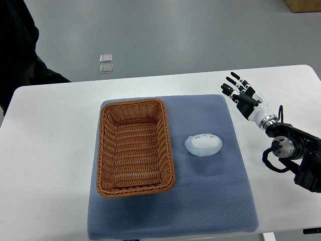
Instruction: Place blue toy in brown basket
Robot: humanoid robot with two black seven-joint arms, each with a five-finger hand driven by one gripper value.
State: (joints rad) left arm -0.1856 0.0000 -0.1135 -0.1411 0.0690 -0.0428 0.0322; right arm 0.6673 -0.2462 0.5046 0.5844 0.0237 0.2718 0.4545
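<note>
Basket [135, 146]: you find it on the mat [215, 201], left half.
Toy [203, 144]: on the mat, just right of your basket.
Mat: on the table [50, 150].

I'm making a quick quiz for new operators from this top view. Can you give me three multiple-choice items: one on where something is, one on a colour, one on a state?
1. Where does the blue toy lie?
A. Inside the brown basket
B. On the blue mat, to the picture's right of the basket
C. On the bare white table

2. What colour is the mat under the basket?
A. Blue-grey
B. Red
C. Green

3. What is the right hand doing?
A. Gripping the toy
B. Resting inside the basket
C. Open, fingers spread, holding nothing

Answers: B, the toy sits on the mat beside the basket; A, the mat is blue-grey; C, the hand is clear of the toy with its fingers extended.
</note>
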